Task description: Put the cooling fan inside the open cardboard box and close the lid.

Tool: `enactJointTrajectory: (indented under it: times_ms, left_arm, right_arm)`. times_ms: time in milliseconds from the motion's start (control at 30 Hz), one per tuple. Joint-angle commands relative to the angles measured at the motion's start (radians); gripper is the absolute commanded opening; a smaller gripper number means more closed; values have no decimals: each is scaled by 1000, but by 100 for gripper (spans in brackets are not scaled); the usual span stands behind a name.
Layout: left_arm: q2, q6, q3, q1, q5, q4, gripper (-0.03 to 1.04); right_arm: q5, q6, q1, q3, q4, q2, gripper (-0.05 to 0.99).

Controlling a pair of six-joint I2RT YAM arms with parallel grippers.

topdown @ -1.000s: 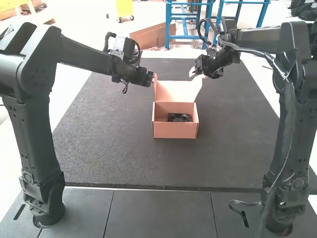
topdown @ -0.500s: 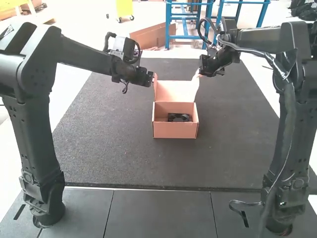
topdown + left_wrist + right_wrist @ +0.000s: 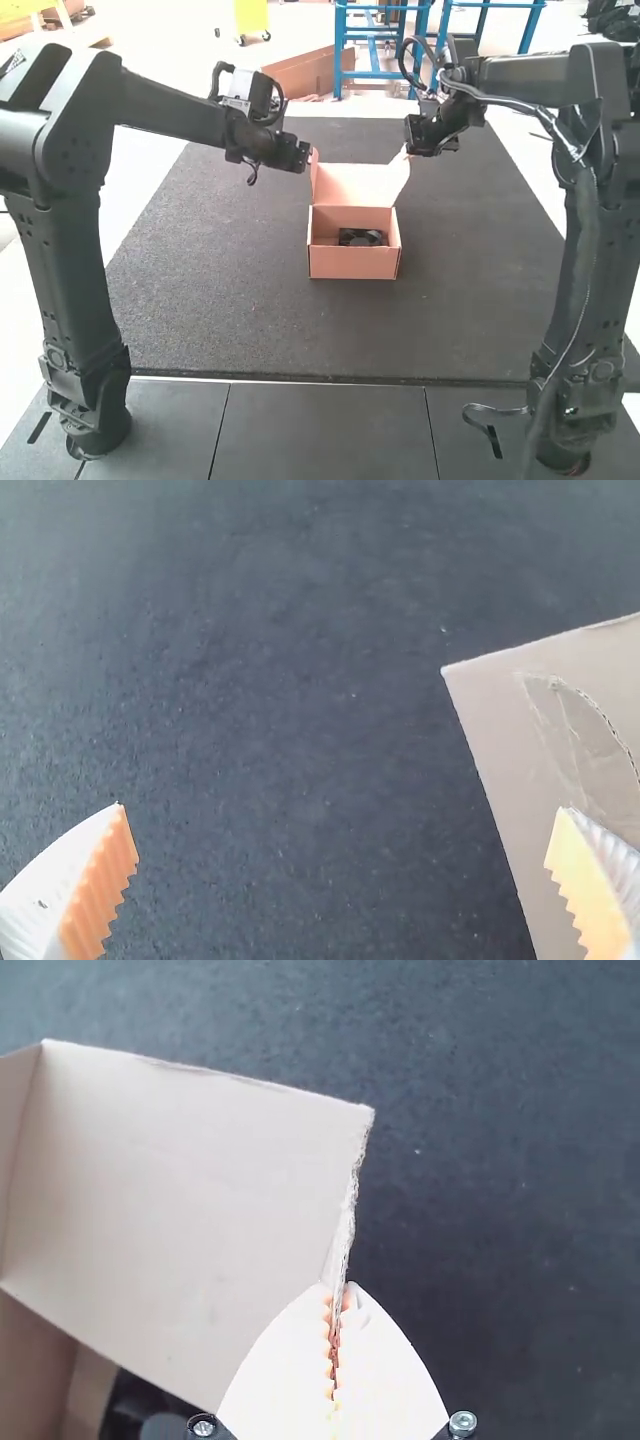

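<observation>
A dark mat (image 3: 200,270) covers the bench, and the box (image 3: 353,258) sits near its middle, squarely between the two arms. Its lid (image 3: 355,182) stands upright off the far wall, so the box is open. The fan (image 3: 361,237) lies flat on the floor of the box, so the first half of the task looks done.

The left hand (image 3: 303,158) hangs at the lid's top left corner. Its fingers are spread wide and grip nothing. In its wrist view the lid's corner sits just inside one finger, but I cannot tell whether they touch. The right hand (image 3: 408,148) is at the top right corner, its fingers pressed together on the lid's thin side edge.

The change is on the right side. A second ago that hand was just off the corner with its fingers parted. It has since moved in onto the edge and closed on it. The left hand has barely shifted, and the lid, box and fan have stayed where they were.

So the closing step has begun, with one corner gripped and the lid not yet tipped. Next the lid probably needs swinging forward and down over the fan. The light box could slide or tilt if the pull comes from one corner only.
</observation>
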Motion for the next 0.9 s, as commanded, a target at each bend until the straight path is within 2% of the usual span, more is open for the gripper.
enactJointTrajectory:
  times_ms: [0, 333, 533, 800, 867]
  left_arm:
    - [-53, -8, 38, -4, 28, -5, 97]
    - [-88, -9, 32, -7, 39, -66, 97]
    - [-112, -9, 9, -10, 41, -69, 97]
    - [-125, -9, -45, -10, 67, -65, 97]
    - [-126, -23, -54, -10, 90, -65, 97]
  right_arm:
    - [2, -21, 30, -26, -19, -54, -2]
    - [2, -19, 56, -112, -13, -130, -2]
    - [3, -15, 59, -194, 13, -182, -2]
    - [0, -7, 59, -246, 30, -228, -2]
    - [0, -7, 59, -256, 32, -239, -2]
